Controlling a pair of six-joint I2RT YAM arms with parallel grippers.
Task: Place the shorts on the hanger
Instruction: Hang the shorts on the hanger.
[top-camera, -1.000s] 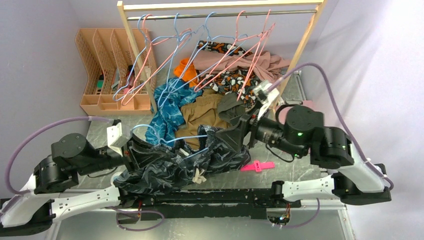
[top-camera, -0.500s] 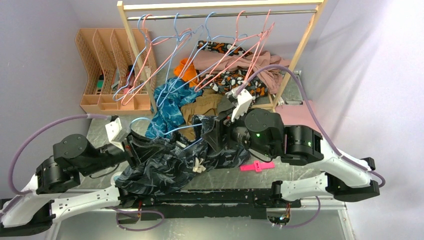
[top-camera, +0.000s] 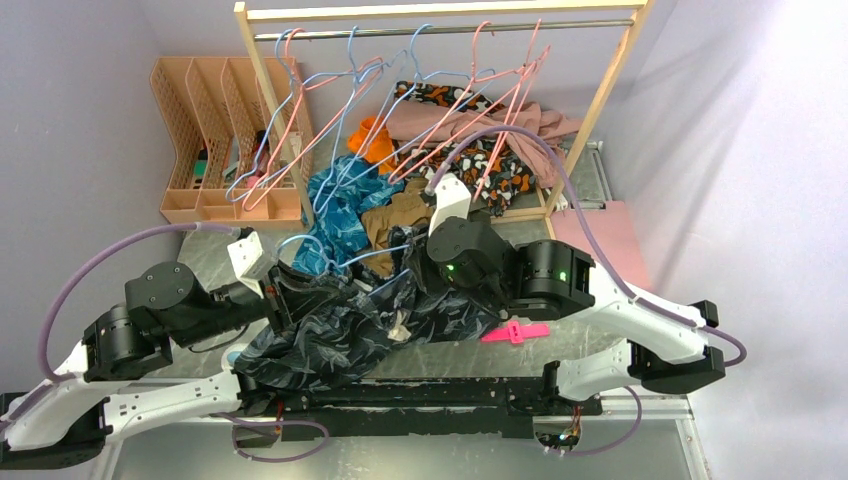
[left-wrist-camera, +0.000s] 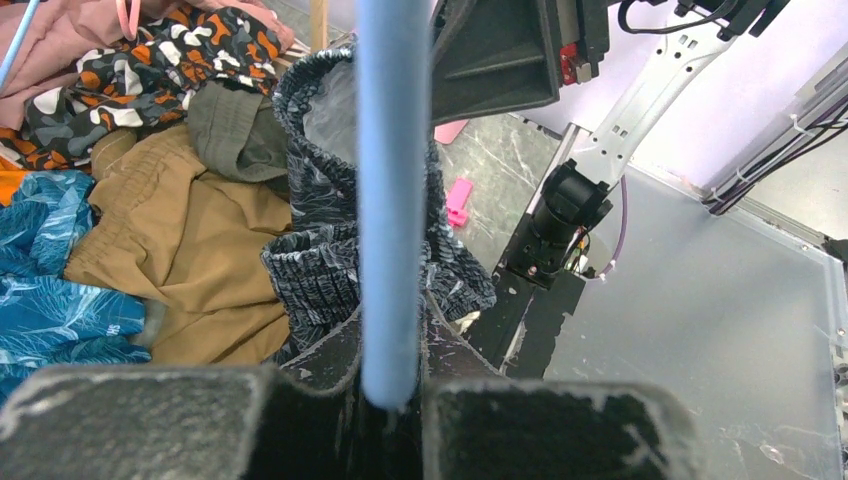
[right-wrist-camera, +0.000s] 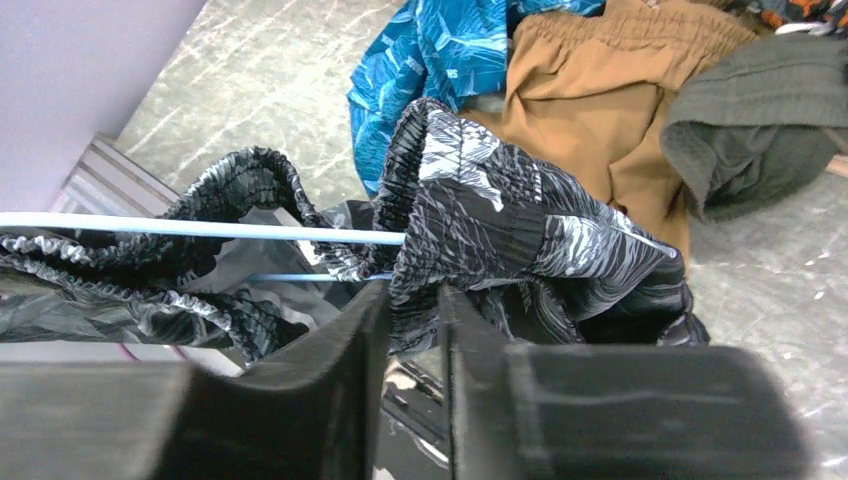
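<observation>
Two grippers: left gripper (left-wrist-camera: 390, 390) clamped on the hanger (left-wrist-camera: 393, 180) wire; right gripper (right-wrist-camera: 407, 305) nearly closed, pinching the shorts (right-wrist-camera: 500, 235) waistband.

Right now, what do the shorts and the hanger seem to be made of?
Judging by looks: the shorts are thin, limp printed fabric with a faint sheen, and their waistband is gathered like elastic. The hanger is a smooth, matte light-blue rod, probably coated wire.

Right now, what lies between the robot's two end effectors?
In the top view, the shorts, with the hanger running through their waistband, fill the stretch from the left end effector to the right end effector.
</observation>
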